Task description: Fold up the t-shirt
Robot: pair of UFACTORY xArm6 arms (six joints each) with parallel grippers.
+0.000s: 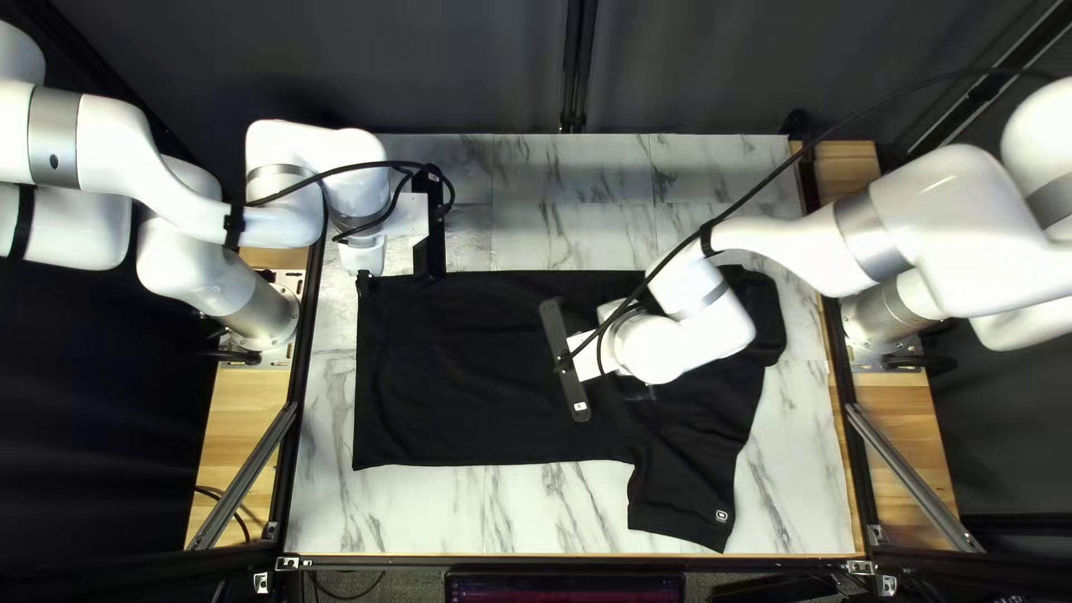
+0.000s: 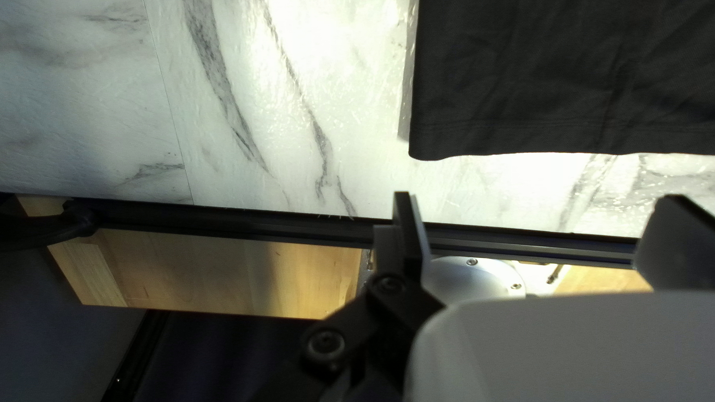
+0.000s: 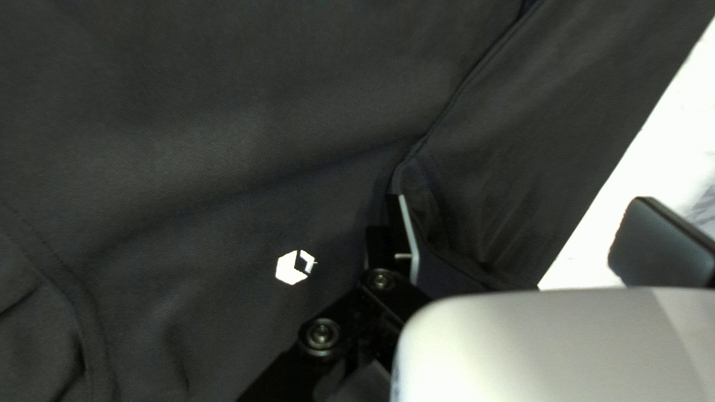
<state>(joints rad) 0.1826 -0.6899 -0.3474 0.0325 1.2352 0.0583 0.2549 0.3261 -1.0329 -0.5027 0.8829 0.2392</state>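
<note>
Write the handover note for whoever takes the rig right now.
Left gripper: open, near the hem's far corner, holding nothing.
Right gripper: open over the black t-shirt, not clamped on cloth.
T-shirt: laid out on the marble-patterned table, hem toward the left arm's base.
Done: body spread fairly flat.
Left: near sleeve juts out and likely needs folding in, then the body. Right arm partly covers the far shoulder area; I cannot tell how that sleeve lies.

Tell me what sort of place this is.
Probably a robotics lab or test cell: white, jointed robot arms stand at both sides of a rectangular, marble-patterned white table, with a dark fabric curtain behind it.
</note>
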